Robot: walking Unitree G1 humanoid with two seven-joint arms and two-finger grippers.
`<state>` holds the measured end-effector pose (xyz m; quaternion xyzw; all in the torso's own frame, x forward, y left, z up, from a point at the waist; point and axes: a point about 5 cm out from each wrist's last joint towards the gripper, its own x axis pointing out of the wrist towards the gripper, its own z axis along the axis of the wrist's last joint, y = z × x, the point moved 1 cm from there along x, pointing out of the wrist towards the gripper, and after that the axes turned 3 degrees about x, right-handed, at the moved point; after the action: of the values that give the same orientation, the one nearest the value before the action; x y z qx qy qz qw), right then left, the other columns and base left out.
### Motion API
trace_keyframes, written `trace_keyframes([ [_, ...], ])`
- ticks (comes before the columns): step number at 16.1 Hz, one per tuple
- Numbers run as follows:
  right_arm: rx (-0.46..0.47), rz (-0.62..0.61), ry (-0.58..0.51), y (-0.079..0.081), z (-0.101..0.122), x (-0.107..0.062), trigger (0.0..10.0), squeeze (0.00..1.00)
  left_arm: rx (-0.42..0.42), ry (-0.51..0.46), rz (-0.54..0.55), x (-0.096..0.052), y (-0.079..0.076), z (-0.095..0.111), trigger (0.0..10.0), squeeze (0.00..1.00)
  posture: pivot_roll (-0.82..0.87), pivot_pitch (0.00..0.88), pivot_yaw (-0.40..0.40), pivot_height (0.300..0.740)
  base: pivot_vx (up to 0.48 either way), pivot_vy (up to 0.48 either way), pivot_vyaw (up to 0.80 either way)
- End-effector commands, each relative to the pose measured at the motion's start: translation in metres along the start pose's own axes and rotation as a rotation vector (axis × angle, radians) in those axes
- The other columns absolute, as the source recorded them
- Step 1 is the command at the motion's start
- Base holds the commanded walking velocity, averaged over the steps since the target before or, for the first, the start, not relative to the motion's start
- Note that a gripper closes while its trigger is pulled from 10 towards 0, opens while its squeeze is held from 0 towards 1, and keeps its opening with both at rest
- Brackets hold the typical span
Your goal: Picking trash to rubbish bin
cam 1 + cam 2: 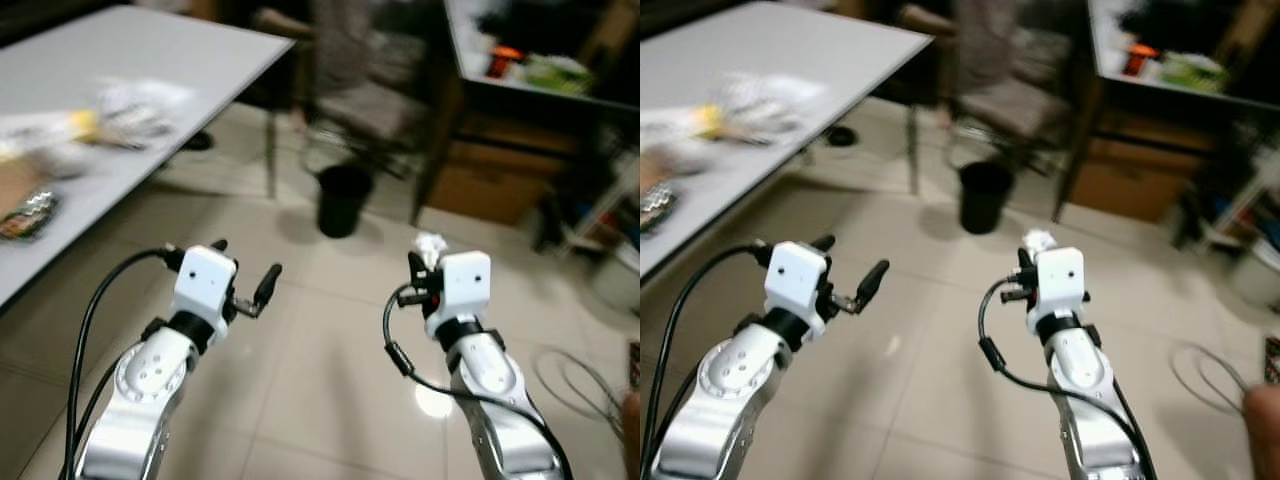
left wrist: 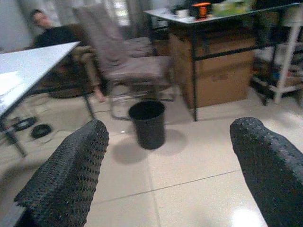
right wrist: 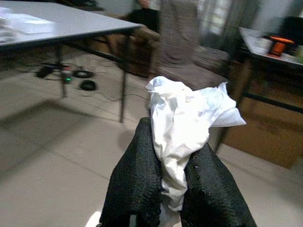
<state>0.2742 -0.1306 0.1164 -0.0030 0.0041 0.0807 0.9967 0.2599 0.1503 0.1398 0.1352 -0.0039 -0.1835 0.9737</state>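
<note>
Pinching one crumpled white tissue (image 3: 187, 123) between its closed fingers, the right gripper (image 1: 418, 281) sits at the lower right of the head view, raised above the tiled floor (image 1: 320, 380). At lower left, the left gripper (image 1: 243, 270) holds nothing, its two fingers spread apart. One black rubbish bin (image 1: 342, 199) stands on the floor at upper centre, beside one grey table (image 1: 150, 50) at upper left carrying several blurred wrappers (image 1: 120, 115).
</note>
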Motion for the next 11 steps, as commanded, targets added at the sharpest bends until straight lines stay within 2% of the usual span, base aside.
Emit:
trace_keyframes([
  [1, -0.024, -0.035, 0.009, -0.012, -0.001, -0.002, 10.0, 0.0, -0.006, -0.02, -0.03, 0.004, -0.008, 0.004, 10.0, 0.0, -0.01, 0.04, -0.069, 0.74, 0.326, 0.0, -0.8],
  [4, -0.025, -0.033, 0.022, -0.011, -0.002, -0.001, 10.0, 0.0, -0.005, -0.017, -0.034, 0.005, -0.008, 0.003, 10.0, 0.0, -0.02, 0.042, -0.065, 0.74, 0.331, 0.0, -0.68],
  [11, -0.002, 0.046, 0.114, -0.001, -0.015, 0.004, 10.0, 0.0, -0.011, 0.026, -0.02, 0.008, -0.007, -0.011, 10.0, 0.0, -0.02, 0.043, -0.057, 0.74, 0.347, 0.0, 0.0],
])
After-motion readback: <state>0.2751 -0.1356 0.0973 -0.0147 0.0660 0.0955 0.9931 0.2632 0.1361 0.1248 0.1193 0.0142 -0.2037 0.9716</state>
